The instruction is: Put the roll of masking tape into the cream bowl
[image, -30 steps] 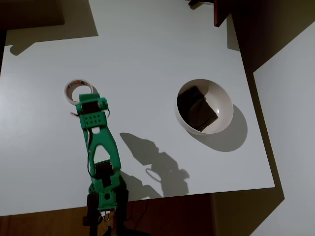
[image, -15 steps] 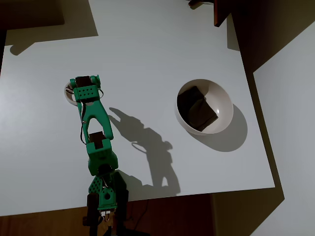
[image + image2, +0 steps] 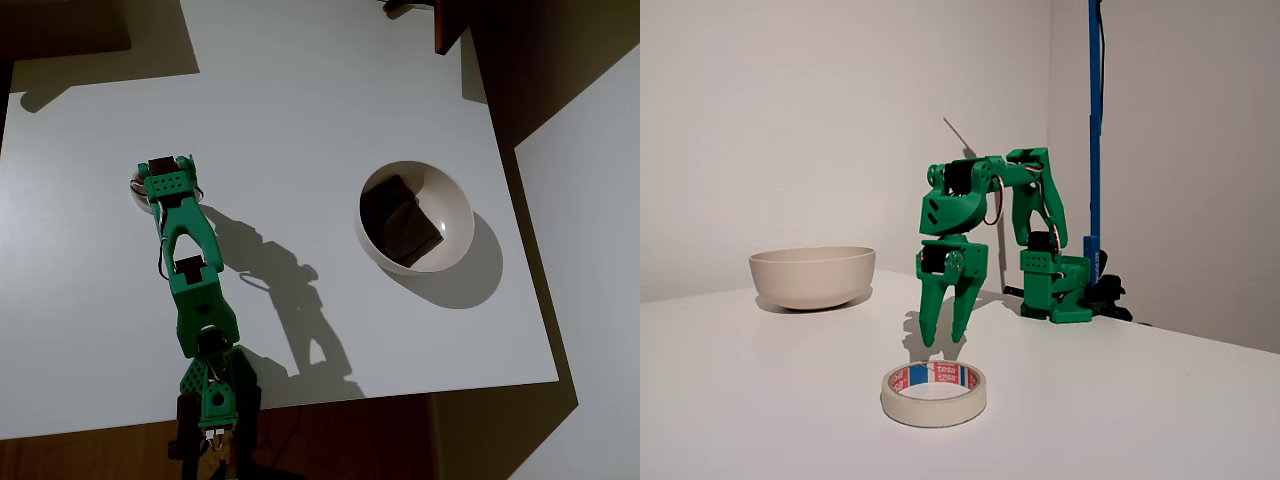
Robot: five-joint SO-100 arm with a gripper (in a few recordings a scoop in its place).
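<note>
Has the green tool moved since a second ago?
Yes. In the overhead view the tool has gone up the picture, from below the tape roll to right over it, while the bowl stayed put.

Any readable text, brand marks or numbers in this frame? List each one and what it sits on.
"tesa": red and blue print inside the core of the roll of masking tape, small and partly blurred, so this reading is tentative.
Cream bowl: no print visible.
Green arm and its gripper: no print visible.

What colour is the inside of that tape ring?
The roll of masking tape has red, white and blue print inside its core, clearest in the fixed view.
</note>
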